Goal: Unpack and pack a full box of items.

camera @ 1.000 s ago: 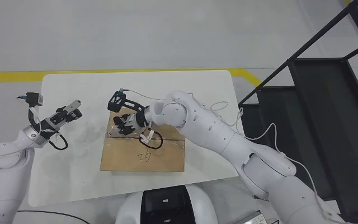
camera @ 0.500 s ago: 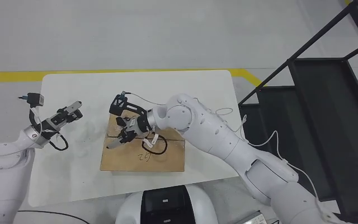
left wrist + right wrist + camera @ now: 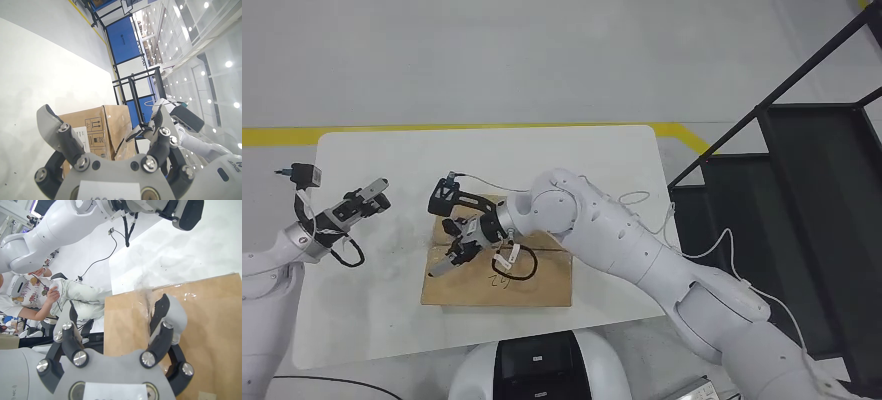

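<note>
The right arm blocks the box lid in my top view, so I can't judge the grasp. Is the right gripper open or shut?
Observer: Open. In the right wrist view, the right gripper has one finger with its tip at the taped seam on top of the cardboard box. The other finger shows past the box's side edge and holds nothing.
Operator: Is the left gripper free to help?
Observer: Yes. In the left wrist view, the left gripper is open and empty, off the box and facing its labelled side.
</note>
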